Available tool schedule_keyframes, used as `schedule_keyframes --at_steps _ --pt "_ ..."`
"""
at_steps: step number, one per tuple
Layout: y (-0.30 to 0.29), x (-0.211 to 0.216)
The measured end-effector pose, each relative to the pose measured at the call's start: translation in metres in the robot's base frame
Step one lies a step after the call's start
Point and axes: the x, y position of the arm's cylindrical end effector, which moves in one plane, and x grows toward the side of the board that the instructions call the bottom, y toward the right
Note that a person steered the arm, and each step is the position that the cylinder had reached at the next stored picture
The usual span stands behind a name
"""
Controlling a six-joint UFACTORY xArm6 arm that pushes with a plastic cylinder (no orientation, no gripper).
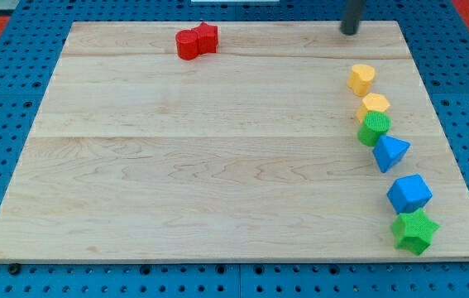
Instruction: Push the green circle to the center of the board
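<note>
The green circle (374,128) lies near the board's right edge, touching a yellow block (374,105) above it and a blue triangle (390,152) below it. My tip (349,31) is at the view's top, right of centre, well above the green circle and apart from every block. Another yellow block (361,79) lies between my tip and the green circle.
A blue block (409,194) and a green star (414,231) lie at the lower right. A red circle (188,45) and a red star (207,36) touch each other at the top, left of centre. The wooden board (201,165) sits on a blue pegboard.
</note>
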Motion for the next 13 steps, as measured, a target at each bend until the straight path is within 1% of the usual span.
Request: schedule_keyframes --at_steps 1,2,3,4,5,6,7,8,9,10,11,12,13 --pt "0.043 0.003" --pt "0.102 0.014" --pt "0.099 0.079" --pt "0.08 0.154" --pt "0.019 0.207" --pt "-0.061 0.21" --pt "-0.09 0.221" --pt "-0.066 0.231" --pt "-0.069 0.265" --pt "-0.118 0.296" --pt "-0.146 0.287" --pt "-0.153 0.263" --pt "-0.208 0.252"
